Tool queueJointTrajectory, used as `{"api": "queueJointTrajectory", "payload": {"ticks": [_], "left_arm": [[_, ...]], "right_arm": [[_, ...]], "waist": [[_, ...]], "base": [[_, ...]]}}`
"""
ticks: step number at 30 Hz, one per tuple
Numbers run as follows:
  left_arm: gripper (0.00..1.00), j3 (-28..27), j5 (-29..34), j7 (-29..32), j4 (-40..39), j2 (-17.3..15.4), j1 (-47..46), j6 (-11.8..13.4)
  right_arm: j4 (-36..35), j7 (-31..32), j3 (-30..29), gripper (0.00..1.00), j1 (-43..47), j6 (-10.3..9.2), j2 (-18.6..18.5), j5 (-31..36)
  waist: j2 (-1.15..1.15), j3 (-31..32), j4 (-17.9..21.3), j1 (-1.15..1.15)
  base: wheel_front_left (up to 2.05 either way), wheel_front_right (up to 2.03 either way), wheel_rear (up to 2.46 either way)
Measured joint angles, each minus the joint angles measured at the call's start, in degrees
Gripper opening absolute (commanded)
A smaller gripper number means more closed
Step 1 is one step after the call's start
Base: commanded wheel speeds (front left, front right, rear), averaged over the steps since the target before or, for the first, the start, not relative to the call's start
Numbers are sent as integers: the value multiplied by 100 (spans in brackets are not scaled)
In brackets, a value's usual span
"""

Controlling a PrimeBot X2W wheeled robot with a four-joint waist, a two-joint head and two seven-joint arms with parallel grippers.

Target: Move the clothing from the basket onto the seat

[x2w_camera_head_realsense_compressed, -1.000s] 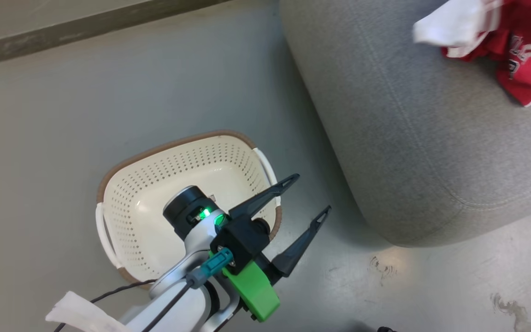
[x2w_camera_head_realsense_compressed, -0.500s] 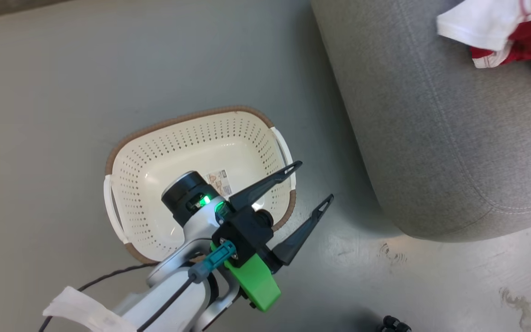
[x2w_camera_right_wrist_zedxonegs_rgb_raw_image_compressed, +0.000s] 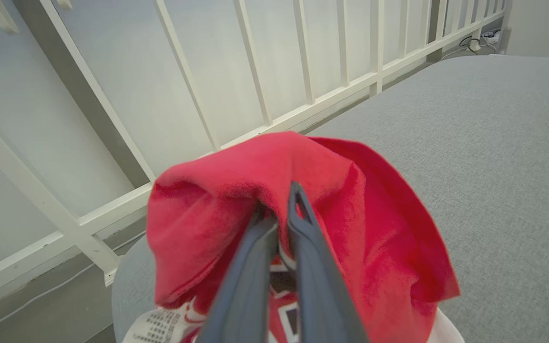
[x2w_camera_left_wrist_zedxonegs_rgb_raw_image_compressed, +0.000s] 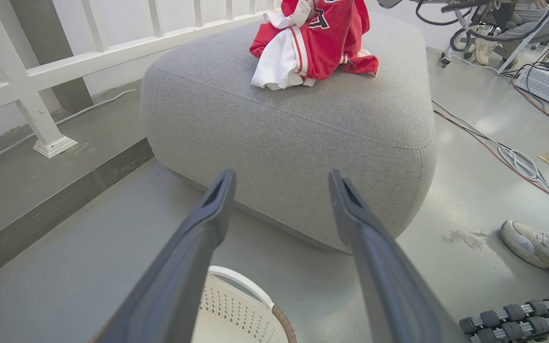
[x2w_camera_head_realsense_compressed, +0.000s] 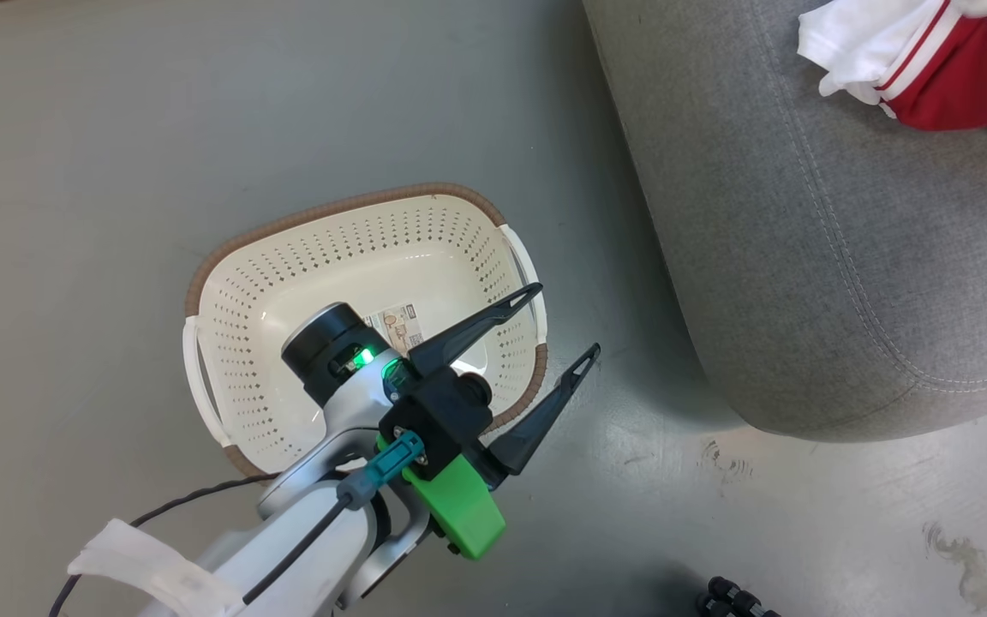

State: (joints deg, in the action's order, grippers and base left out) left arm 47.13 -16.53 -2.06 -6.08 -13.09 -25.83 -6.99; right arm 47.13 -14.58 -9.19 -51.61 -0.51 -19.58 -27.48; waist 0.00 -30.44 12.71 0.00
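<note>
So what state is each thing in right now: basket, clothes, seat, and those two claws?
basket: empty, upright on the floor.
red jersey: bunched on the seat, its top pinched.
seat: carrying the jersey.
left gripper: open, holding nothing, over the basket's rim.
right gripper: shut on the red jersey.

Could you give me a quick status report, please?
Left claw open above basket rim. Right claw shut on clothing, clothing on seat. Person's shoe beside seat.
</note>
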Motion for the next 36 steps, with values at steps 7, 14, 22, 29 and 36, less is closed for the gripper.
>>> {"api": "queueJointTrajectory", "payload": {"ticks": [7, 14, 22, 29, 36], "left_arm": [[100, 25, -5, -44, 91, -5, -13, -3], [100, 62, -85, -188, 226, 14, -19, -3], [100, -51, -142, -367, 428, 74, 5, 2], [100, -230, -303, -591, 621, 121, 198, 187], [100, -375, -380, -710, 783, 138, 425, 379]], "right_arm": [[221, 0, 97, 100, 21, 114, 76, 16], [423, -1, 308, 100, 28, 292, 80, 158], [337, -1, 458, 100, 342, 413, 240, 387], [-275, -1, 481, 100, 837, 530, 470, 581], [-934, -1, 676, 100, 1404, 608, 658, 814]], "waist": [[0, 52, 25, 0], [0, 243, 17, 0], [0, 569, 40, 0], [0, 935, 42, 0], [0, 1286, -56, 0]], "base": [[0, 0, 0], [0, 0, 0], [0, 0, 0], [0, 0, 0], [0, 0, 0]]}}
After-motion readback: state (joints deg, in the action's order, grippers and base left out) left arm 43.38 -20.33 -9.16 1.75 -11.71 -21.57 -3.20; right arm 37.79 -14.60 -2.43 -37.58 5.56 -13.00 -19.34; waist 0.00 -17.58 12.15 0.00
